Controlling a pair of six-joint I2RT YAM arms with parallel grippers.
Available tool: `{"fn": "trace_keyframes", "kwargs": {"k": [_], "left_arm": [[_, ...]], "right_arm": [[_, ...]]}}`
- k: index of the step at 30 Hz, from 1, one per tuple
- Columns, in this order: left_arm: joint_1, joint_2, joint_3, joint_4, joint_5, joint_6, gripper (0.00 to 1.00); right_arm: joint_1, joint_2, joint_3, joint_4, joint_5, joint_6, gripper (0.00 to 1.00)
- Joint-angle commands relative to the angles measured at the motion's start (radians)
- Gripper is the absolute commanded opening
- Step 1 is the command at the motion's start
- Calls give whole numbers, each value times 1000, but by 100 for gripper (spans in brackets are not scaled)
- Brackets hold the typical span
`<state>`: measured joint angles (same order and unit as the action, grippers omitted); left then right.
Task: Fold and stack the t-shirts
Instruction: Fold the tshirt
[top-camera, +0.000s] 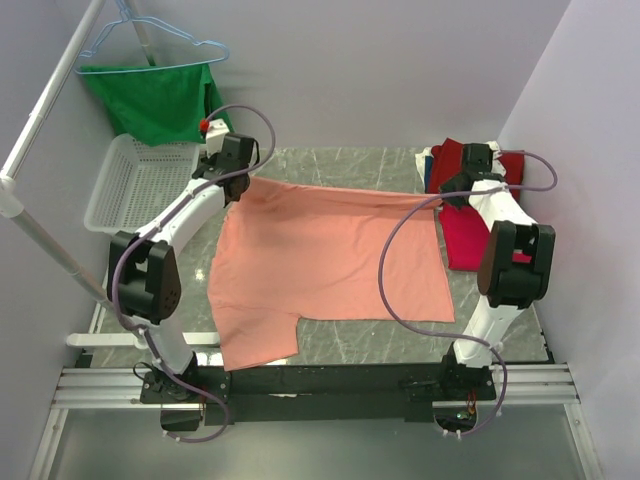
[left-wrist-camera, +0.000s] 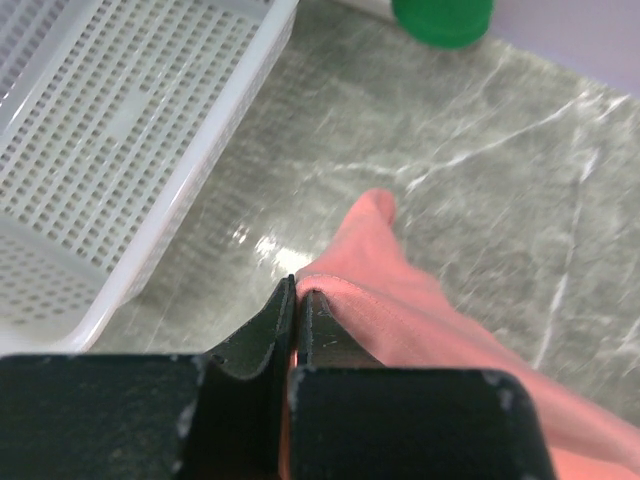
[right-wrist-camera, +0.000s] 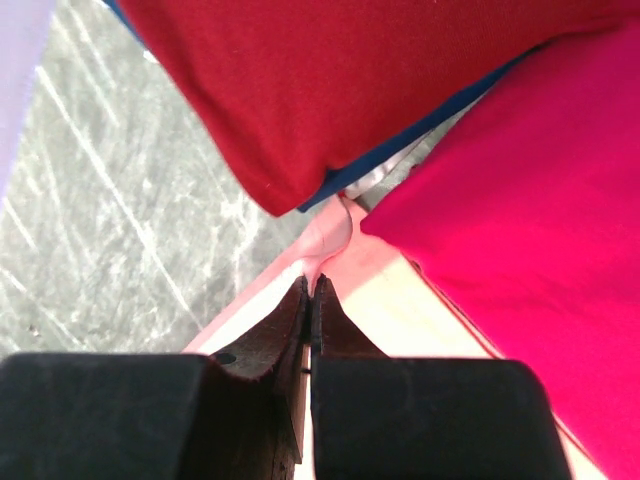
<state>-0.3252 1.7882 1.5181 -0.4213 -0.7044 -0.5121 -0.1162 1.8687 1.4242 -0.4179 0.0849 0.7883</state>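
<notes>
A salmon-pink t-shirt (top-camera: 320, 255) lies spread across the middle of the table. My left gripper (top-camera: 240, 178) is shut on its far left corner, pinched cloth showing in the left wrist view (left-wrist-camera: 385, 290). My right gripper (top-camera: 447, 195) is shut on its far right corner, seen in the right wrist view (right-wrist-camera: 335, 240). Both corners are held a little above the table. A dark red t-shirt (top-camera: 450, 160) and a crimson-pink t-shirt (top-camera: 462, 235) lie at the far right; they also show in the right wrist view, dark red (right-wrist-camera: 320, 80) and crimson-pink (right-wrist-camera: 530, 230).
A white mesh basket (top-camera: 135, 180) stands at the far left, close to my left gripper, also in the left wrist view (left-wrist-camera: 110, 130). A green garment (top-camera: 155, 100) hangs on a light-blue hanger (top-camera: 150, 40) behind it. A white pole (top-camera: 40, 130) slants along the left.
</notes>
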Motion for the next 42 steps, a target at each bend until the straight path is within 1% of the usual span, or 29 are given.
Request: {"fn": "trace_keyframes", "kwargs": {"k": [1,8,13,18,27,28,29,30,31,32,34,35,37,38,39,41,42], "left_arm": [[-2,-93,-45,-11,-17,-25,1],[-3,-150,-114,-33,12,-42,1],[-6,-173,-163,-56,46,-65,1],[-17,-174,-216,-76,82,-95,1],[-43,-116,-249,-146,108,-144,1],[-46,-107,-251,-148,112,-144,1],[-48,-102,-249,-155,115,-150,1],[-48,-96,-249,-155,121,-151,1],[-51,-87,-248,-158,129,-151,1],[-54,-79,-246,-162,129,-155,1],[-58,-66,-239,-171,131,-154,1],[-60,-62,-237,-171,132,-154,1],[-63,-53,-233,-171,138,-154,1],[-63,-50,-231,-171,147,-149,1],[-63,-49,-225,-168,154,-147,1],[-64,-39,-213,-166,173,-140,1],[-64,-38,-197,-165,183,-137,1]], "right_arm": [[-14,-92,-44,13,35,12,0],[-16,-132,-134,10,29,34,0],[-16,-128,-185,-15,18,48,0],[-16,-91,-176,-62,-2,61,0],[-14,-19,-154,-173,-7,51,0],[-16,-16,-151,-192,-11,48,4],[-14,-13,-151,-202,-13,48,18],[-13,-19,-151,-208,-13,45,25],[-8,-25,-156,-216,-11,45,29],[-1,-38,-166,-216,13,45,37],[32,-100,-174,-217,71,35,41],[73,-126,-183,-211,113,32,44],[111,-207,-197,-170,151,2,45],[184,-230,-206,-157,154,-7,45],[213,-264,-209,-144,156,-23,45],[275,-278,-202,-114,161,-37,45],[326,-279,-196,-108,161,-49,45]]}}
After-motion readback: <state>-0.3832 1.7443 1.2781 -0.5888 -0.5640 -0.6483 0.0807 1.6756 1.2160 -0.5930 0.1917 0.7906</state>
